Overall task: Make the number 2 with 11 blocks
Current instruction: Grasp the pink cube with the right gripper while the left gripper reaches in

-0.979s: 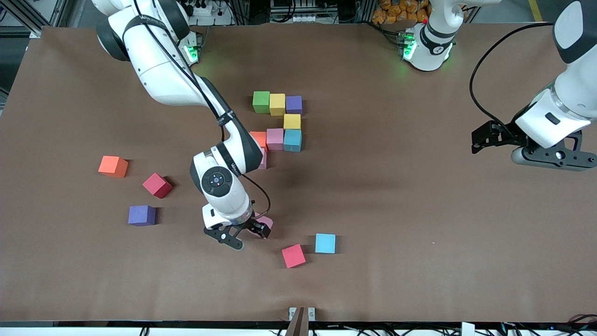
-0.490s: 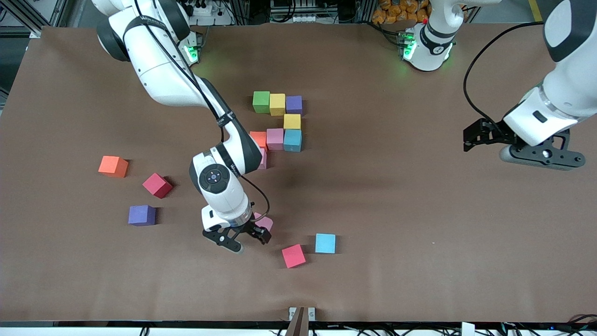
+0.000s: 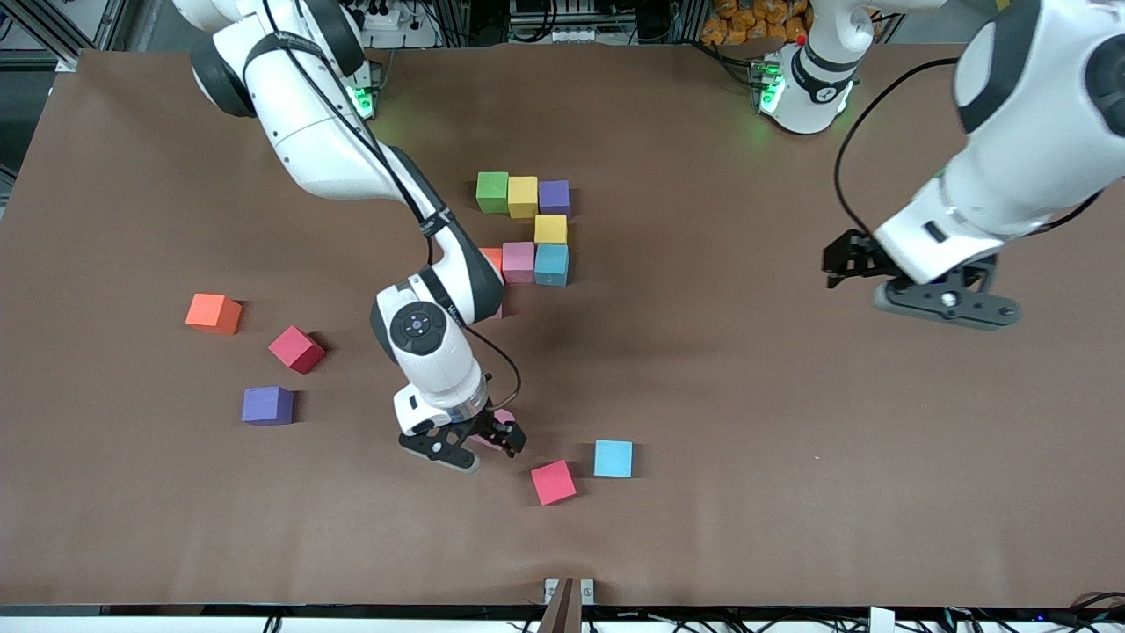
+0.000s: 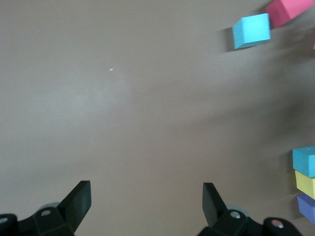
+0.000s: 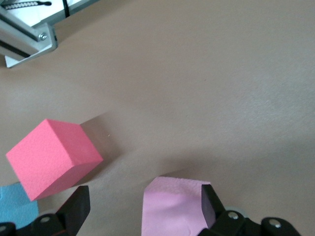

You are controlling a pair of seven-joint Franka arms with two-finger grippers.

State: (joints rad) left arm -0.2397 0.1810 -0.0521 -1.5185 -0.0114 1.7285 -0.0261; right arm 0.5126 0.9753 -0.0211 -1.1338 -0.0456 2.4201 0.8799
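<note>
The partly built number 2 sits mid-table: green (image 3: 492,192), yellow (image 3: 522,196) and purple (image 3: 554,197) blocks in a row, then a yellow block (image 3: 550,229), then orange (image 3: 489,257), pink (image 3: 518,261) and light blue (image 3: 551,264). My right gripper (image 3: 497,437) is open above a loose pink block (image 5: 172,209). In its wrist view one finger (image 5: 210,202) overlaps that block's edge, and the gap to the other is wide. My left gripper (image 3: 845,264) hangs open and empty over bare table toward the left arm's end; the left gripper (image 4: 146,196) also shows in its wrist view.
Loose blocks lie about. A red one (image 3: 554,482) and a light blue one (image 3: 613,458) sit close to the right gripper. Orange (image 3: 213,313), red (image 3: 296,349) and purple (image 3: 267,405) blocks lie toward the right arm's end. The right forearm covers part of the figure.
The right gripper has shifted a little toward the left arm's end, above the pink block. The left arm has swung in toward the middle of the table. No block has moved.
</note>
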